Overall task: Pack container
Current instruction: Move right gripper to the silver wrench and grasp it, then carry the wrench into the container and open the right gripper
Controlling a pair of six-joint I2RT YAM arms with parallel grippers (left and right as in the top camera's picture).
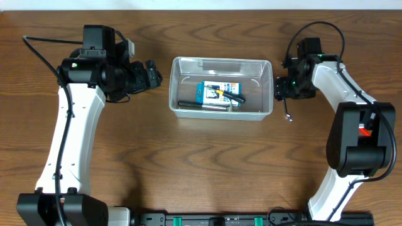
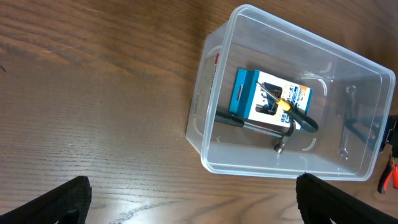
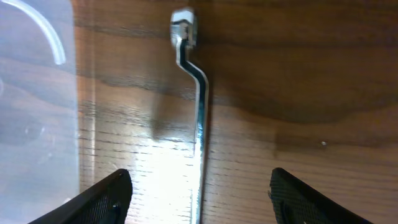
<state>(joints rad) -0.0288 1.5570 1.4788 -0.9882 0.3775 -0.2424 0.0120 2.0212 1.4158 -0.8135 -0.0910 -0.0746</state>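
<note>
The clear container stands at the table's centre. It holds a blue-and-white box, a yellow-handled screwdriver and a black-handled tool. My left gripper is open and empty just left of the container. In the left wrist view the container, box and screwdriver lie beyond the open fingers. My right gripper is open right of the container, above a metal wrench. In the right wrist view the wrench lies on the table between the open fingers, untouched.
The container's wall is close on the left of the right gripper. A red-handled tool peeks in at the right edge of the left wrist view, beside the container. Bare wooden table surrounds everything.
</note>
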